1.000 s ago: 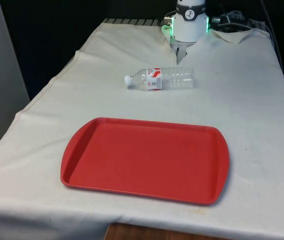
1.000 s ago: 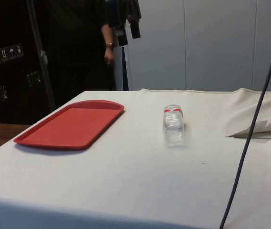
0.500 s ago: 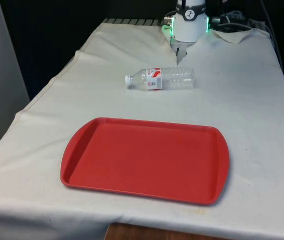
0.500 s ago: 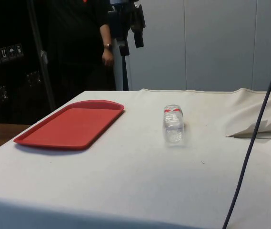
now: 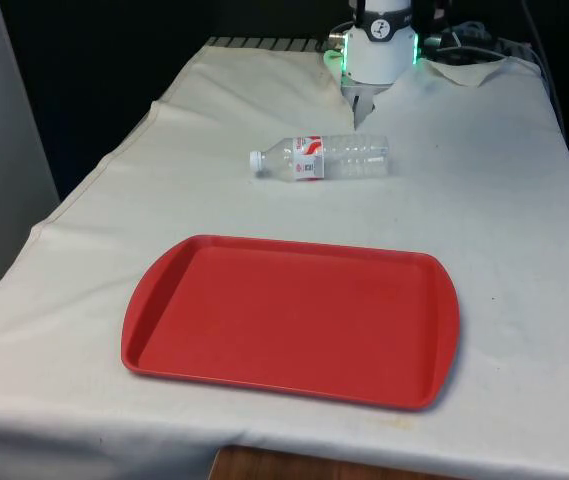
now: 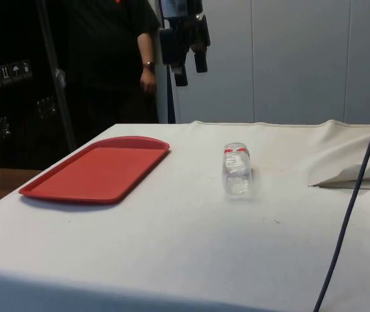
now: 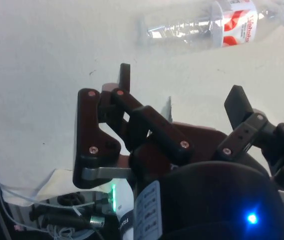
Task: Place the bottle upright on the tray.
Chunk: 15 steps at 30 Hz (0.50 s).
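A clear plastic bottle (image 5: 326, 158) with a red-and-white label lies on its side on the white cloth, its white cap towards the front view's left. It is also in the side view (image 6: 237, 170) and the wrist view (image 7: 216, 25). The red tray (image 5: 294, 318) lies flat nearer the front edge with nothing on it, and at the side view's left (image 6: 100, 169). My gripper (image 6: 190, 65) hangs open well above the cloth, on the tray's side of the bottle and apart from it. Its black fingers (image 7: 124, 82) hold nothing, and the gripper (image 5: 361, 108) hangs high over the gap between tray and bottle.
A person in dark clothes (image 6: 123, 58) stands behind the table in the side view. A dark cable (image 6: 350, 201) hangs across that view's right, over a fold of cloth (image 6: 360, 170). Bare cloth surrounds the tray and bottle.
In the side view my gripper has moved to the right and lower, towards the space above the bottle. Bottle and tray have not moved.
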### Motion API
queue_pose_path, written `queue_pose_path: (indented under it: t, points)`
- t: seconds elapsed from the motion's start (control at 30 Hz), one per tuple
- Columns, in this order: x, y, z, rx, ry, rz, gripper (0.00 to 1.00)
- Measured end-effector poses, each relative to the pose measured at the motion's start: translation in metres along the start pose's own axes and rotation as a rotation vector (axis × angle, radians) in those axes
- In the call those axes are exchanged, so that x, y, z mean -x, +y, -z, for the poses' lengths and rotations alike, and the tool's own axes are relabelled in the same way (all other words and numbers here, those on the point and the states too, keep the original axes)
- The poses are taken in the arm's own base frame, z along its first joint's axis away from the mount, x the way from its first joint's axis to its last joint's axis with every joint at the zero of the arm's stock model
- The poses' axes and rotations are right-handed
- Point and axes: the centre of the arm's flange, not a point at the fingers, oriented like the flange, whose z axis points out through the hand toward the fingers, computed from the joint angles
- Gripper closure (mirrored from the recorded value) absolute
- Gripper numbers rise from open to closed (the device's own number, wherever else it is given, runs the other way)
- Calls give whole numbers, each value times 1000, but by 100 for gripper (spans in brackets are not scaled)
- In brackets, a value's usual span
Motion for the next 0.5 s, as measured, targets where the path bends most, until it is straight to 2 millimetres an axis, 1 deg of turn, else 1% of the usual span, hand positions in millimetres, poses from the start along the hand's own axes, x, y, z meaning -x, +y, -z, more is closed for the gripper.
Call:
queue_pose_path:
  t: [0.5]
  points:
    - [14,11,-18,40,9,-41,0]
